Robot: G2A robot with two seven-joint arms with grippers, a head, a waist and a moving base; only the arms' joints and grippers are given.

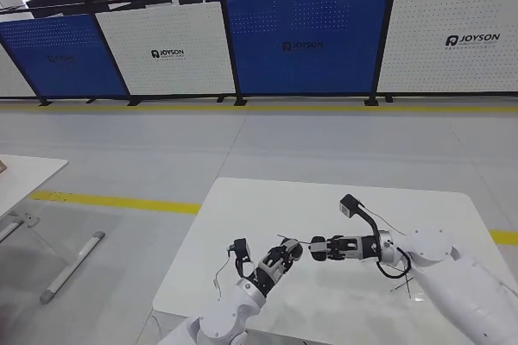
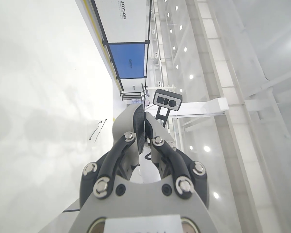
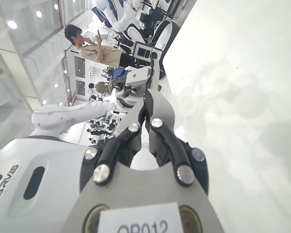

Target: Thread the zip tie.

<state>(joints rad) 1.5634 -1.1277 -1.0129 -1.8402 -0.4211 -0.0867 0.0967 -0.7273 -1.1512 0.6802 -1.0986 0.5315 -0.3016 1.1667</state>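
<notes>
Jaws of our left gripper (image 2: 143, 113) and right gripper (image 3: 144, 103) pinch the zip tie (image 2: 144, 124) nose to nose above the table (image 1: 242, 207), we judge to align tail with head.

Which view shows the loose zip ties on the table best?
The left wrist view: the loose zip ties lie dark on the white table. The top view gives faint thin lines beside an arm.

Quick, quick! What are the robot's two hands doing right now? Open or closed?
Left gripper: jaws closed, holding the zip tie.
Right gripper: jaws closed, apparently on the same zip tie.
</notes>
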